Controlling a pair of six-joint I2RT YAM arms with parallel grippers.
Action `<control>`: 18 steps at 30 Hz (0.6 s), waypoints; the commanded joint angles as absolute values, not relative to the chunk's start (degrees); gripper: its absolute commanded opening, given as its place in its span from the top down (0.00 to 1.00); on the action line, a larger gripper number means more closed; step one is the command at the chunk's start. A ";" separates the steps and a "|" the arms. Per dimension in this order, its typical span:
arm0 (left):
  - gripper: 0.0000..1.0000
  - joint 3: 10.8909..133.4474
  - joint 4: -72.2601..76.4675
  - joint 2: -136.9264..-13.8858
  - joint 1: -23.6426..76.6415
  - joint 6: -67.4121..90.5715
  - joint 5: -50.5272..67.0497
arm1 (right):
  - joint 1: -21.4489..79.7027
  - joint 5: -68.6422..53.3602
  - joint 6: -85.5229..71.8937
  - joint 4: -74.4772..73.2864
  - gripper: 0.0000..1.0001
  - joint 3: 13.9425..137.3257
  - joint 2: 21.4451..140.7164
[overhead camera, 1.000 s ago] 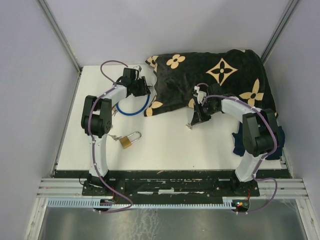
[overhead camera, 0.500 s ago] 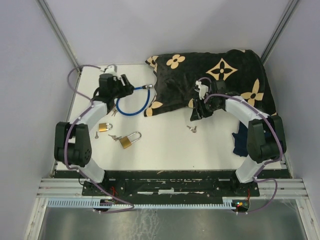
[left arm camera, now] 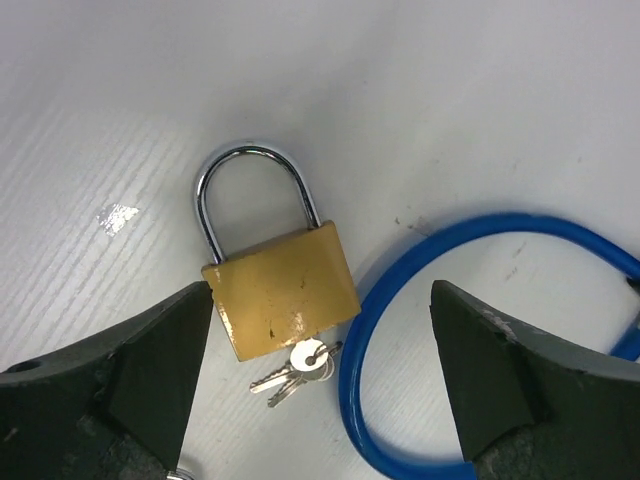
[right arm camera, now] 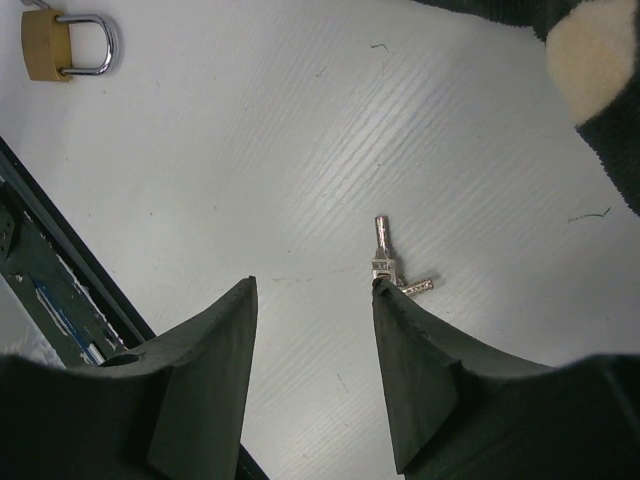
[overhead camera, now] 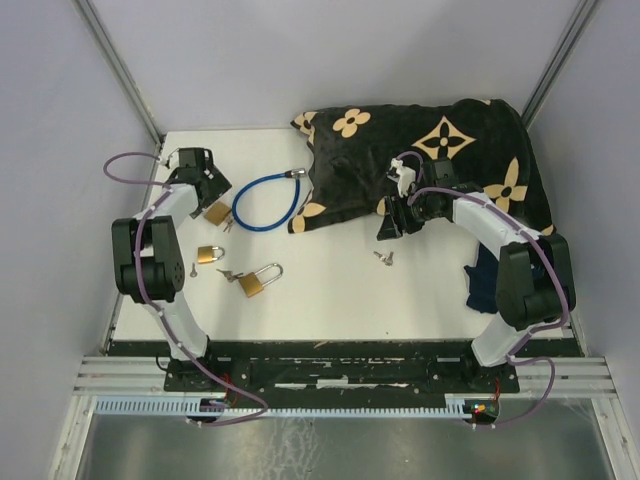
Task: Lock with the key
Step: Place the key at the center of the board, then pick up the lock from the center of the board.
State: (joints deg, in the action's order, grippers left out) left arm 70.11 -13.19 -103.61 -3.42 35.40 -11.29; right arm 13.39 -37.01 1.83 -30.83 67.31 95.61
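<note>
White table (overhead camera: 330, 290) fills my top view, with a black flowered cloth (overhead camera: 420, 150) at the far right. At the far left, just beside a blue cable loop (overhead camera: 262, 205), lies a brass padlock (left arm camera: 282, 290). Its chrome shackle is closed and a key bunch (left arm camera: 298, 366) sits at its bottom. My left gripper (left arm camera: 321, 292) hovers over it, jaws wide and empty. My right gripper (right arm camera: 314, 284) stands partly open above loose keys (right arm camera: 392, 262), holding nothing. The padlock lies flat, its shackle toward the top of the left wrist view.

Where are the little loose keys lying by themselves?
In the top view, the loose keys lie on the white table, right of the middle. They are close by the right gripper and near the edge of the black flowered cloth.
</note>
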 commanded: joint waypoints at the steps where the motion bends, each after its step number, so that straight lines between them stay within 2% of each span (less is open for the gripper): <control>1: 0.05 79.17 -25.28 -109.55 -3.15 38.59 -17.67 | 13.18 -38.43 2.89 -29.81 0.42 67.52 92.92; 5: 0.05 85.16 -32.29 -114.52 -2.32 39.12 -20.83 | 13.13 -38.71 2.75 -29.86 0.42 67.65 92.81; 13: 0.05 86.97 -32.54 -118.33 -0.04 39.52 -20.09 | 13.13 -39.02 2.81 -30.13 0.42 67.71 92.74; 18: 0.13 86.85 -34.33 -120.02 0.05 41.85 -22.23 | 13.18 -39.17 2.89 -30.23 0.42 67.76 92.34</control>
